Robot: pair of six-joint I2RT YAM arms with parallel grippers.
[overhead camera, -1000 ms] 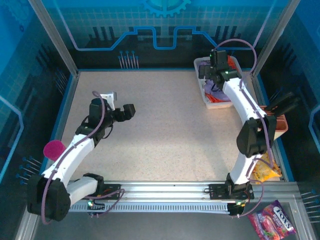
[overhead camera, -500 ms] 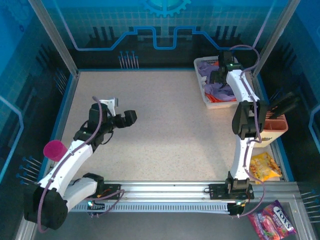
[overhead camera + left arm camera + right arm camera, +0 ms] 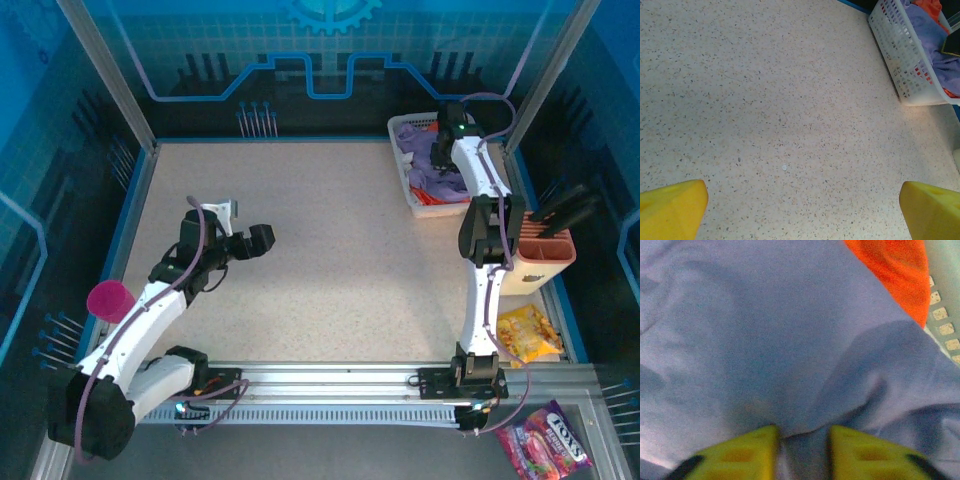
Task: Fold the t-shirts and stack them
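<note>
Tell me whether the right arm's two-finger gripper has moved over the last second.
Yes. The right gripper shifted rightward across the white slatted plastic basket, down onto the lavender-purple t-shirt.

The speckled beige bench [image 3: 340, 230] lies bare across its middle and its far-left corner, giving a gripper wide room to pass. The white slatted plastic basket [image 3: 400, 140] blocks the far-right corner. A crumpled lavender-purple cloth t-shirt [image 3: 440, 175] and an orange-red cloth t-shirt [image 3: 895, 270] crowd it, and the right gripper [image 3: 802, 435] is down among them, pinched on a lavender fold. The white right arm [image 3: 480, 260] runs along the right edge from the near edge to the basket, fencing off that strip. Outside it sit a salmon plastic holder with black handles [image 3: 548, 255] and a yellow snack bag [image 3: 525, 335]. The white left arm [image 3: 150, 300] crosses the near-left corner, and the left gripper [image 3: 802, 210] is spread wide over bare bench. A round magenta cup [image 3: 108, 297] sits at the left edge.
</note>
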